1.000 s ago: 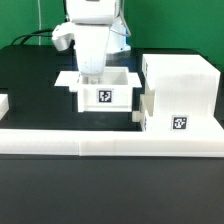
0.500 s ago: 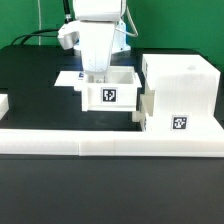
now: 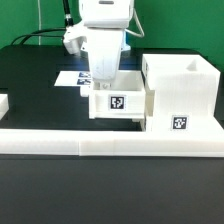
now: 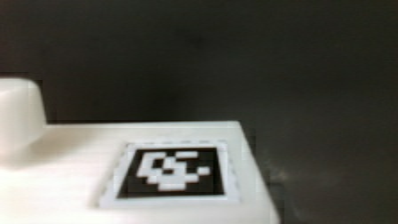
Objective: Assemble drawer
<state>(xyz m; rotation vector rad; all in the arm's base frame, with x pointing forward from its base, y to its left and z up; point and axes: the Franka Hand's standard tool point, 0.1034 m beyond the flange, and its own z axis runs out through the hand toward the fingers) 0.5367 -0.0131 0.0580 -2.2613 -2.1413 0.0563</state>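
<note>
My gripper (image 3: 104, 84) reaches down into a small white tray box (image 3: 120, 103) and is shut on its wall. The box carries a black-and-white tag on its front. It sits close against the left side of the large white casing (image 3: 186, 92) at the exterior view's right, which also bears a tag low on its front. In the wrist view a white tagged surface (image 4: 173, 168) fills the lower part and a rounded white piece (image 4: 15, 112) shows at the edge. My fingers do not show there.
A long low white rail (image 3: 100, 140) runs along the front of the black table. The marker board (image 3: 70, 78) lies flat behind the tray box. A white piece (image 3: 3, 103) shows at the exterior view's left edge.
My gripper has carried the tray box a little toward the exterior view's right, closer to the casing. The marker board behind it is now partly uncovered.
</note>
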